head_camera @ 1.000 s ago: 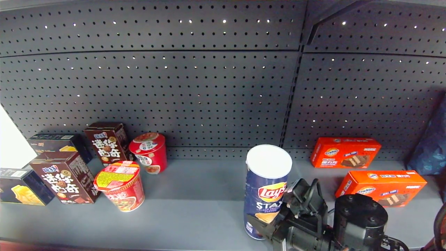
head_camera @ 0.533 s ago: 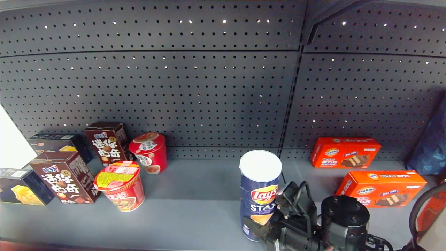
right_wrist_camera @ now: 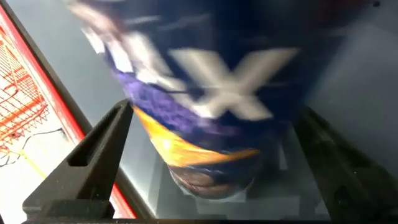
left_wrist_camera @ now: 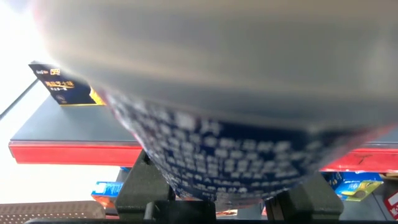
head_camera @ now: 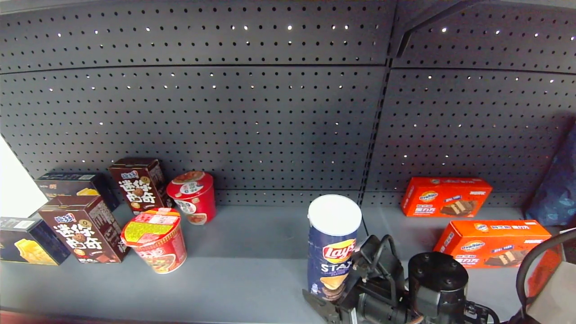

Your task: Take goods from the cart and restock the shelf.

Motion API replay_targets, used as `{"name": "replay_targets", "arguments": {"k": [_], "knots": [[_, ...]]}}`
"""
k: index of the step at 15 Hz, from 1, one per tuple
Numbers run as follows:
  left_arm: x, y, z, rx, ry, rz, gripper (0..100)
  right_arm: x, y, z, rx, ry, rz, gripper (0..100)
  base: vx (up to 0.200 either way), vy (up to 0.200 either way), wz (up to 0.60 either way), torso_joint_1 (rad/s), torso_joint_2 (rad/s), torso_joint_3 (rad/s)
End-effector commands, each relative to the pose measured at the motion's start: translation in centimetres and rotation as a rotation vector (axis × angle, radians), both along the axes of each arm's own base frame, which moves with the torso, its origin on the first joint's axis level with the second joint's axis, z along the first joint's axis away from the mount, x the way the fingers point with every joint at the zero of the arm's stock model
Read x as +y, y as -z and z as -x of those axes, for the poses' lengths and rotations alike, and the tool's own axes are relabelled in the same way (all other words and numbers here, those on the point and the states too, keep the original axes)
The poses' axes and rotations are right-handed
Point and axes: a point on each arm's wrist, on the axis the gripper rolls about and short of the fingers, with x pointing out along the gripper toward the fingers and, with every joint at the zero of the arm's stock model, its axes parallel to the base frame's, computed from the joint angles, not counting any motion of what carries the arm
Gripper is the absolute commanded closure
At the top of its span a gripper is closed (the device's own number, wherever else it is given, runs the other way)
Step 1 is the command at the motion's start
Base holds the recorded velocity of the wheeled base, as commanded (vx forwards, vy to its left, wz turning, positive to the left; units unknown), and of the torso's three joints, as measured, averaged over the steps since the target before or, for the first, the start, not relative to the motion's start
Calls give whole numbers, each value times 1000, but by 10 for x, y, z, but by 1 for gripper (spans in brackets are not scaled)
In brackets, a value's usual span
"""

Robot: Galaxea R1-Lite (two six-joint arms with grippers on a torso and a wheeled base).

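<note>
While right claw (head_camera: 335, 294) is open, chip can (head_camera: 333, 243) between cups (head_camera: 155, 240), orange boxes (head_camera: 492, 240).

Shelf (head_camera: 252, 279): open in the middle, crowded at both ends.
Wide bare stretch between noodle cups (head_camera: 155, 240) and chip can (head_camera: 333, 243). Brown boxes (head_camera: 85, 227) block far left, orange boxes (head_camera: 490, 240) block right. Right gripper (head_camera: 337, 297) fills the gap beside the can.

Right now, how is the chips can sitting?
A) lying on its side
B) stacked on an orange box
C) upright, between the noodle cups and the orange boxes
C: the chips can stands upright, white lid on top, noodle cups on its left, orange boxes on its right.
</note>
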Motion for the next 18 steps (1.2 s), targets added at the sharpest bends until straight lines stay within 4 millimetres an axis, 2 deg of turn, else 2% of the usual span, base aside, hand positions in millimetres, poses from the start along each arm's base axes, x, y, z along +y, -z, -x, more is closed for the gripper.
{"name": "replay_targets", "arguments": {"k": [1, 2, 3, 6, 10, 14, 18], "knots": [[0, 0, 0, 0, 0, 0, 100, -10, -6, 9, -7, 2, -5, 0, 0, 0, 0, 0, 0, 0], [0, 0, 0, 0, 0, 0, 100, -11, -7, 10, -7, 2, -5, 0, 0, 0, 0, 0, 0, 0], [0, 0, 1, -8, 0, 1, 100, -26, -9, 20, -2, 8, 0, 0, 0, 0, 0, 0, 0, 0], [0, 2, 2, -11, -2, 1, 100, -48, -17, 32, -8, 32, -5, 0, 0, 0, 0, 0, 0, 0], [0, 2, 2, -12, -2, 1, 100, -73, -22, 22, -20, 139, -12, 0, 0, 0, 0, 0, 0, 0], [0, 2, 2, -9, -2, 1, 100, -77, -17, 3, -11, 210, -1, 0, 0, 0, 0, 0, 0, 0], [0, 6, 1, 5, -2, -1, 100, -66, -14, -11, -17, 210, -8, 0, 0, 0, 0, 0, 0, 0]]}}
